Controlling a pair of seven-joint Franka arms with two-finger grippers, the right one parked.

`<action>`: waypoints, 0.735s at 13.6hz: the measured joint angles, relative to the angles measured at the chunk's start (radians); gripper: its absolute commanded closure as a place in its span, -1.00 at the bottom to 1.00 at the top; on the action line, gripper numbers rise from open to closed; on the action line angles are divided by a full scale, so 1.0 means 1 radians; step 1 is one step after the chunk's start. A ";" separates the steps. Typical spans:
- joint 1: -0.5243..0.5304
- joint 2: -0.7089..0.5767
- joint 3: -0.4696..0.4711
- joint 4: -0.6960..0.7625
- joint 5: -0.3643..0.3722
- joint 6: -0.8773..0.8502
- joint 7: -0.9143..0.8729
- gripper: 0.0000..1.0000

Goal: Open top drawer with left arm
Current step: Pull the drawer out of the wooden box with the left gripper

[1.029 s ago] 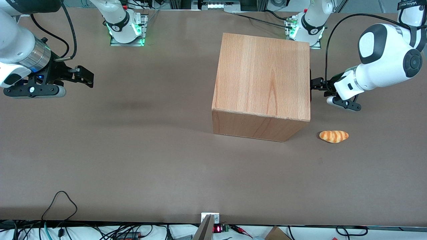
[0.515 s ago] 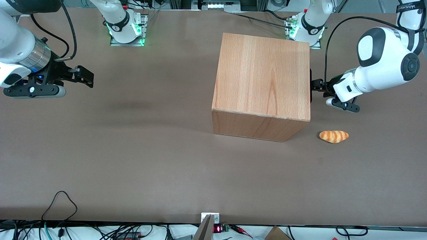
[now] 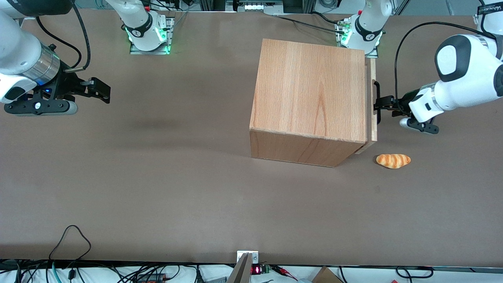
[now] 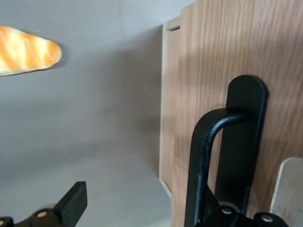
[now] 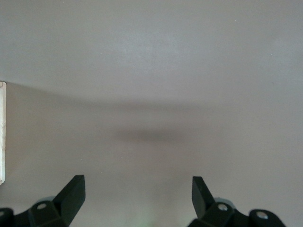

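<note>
The top drawer [image 3: 371, 98] sticks out a little from the beech cabinet [image 3: 310, 90] on the side toward the working arm's end of the table. Its long black handle [image 3: 377, 103] faces the left arm [image 3: 459, 88]. The left gripper [image 3: 382, 104] is at the handle, about halfway along it. In the left wrist view the drawer front [image 4: 213, 71] and the handle [image 4: 203, 161] are close up. The gripper [image 4: 142, 208] is open: one finger [image 4: 71, 203] stands free over the table and the other sits at the handle bar, mostly hidden by it.
A bread roll [image 3: 393, 160] lies on the brown table [image 3: 157, 177] beside the cabinet, nearer the front camera than the gripper; it also shows in the left wrist view [image 4: 26, 49]. The arm bases [image 3: 359, 29] stand at the table's back edge.
The drawer, flush with the cabinet before, has slid out a short way. The left arm and gripper have moved away from the cabinet with the handle.
</note>
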 measured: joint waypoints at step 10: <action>0.079 0.005 0.000 0.000 0.048 0.004 0.007 -1.00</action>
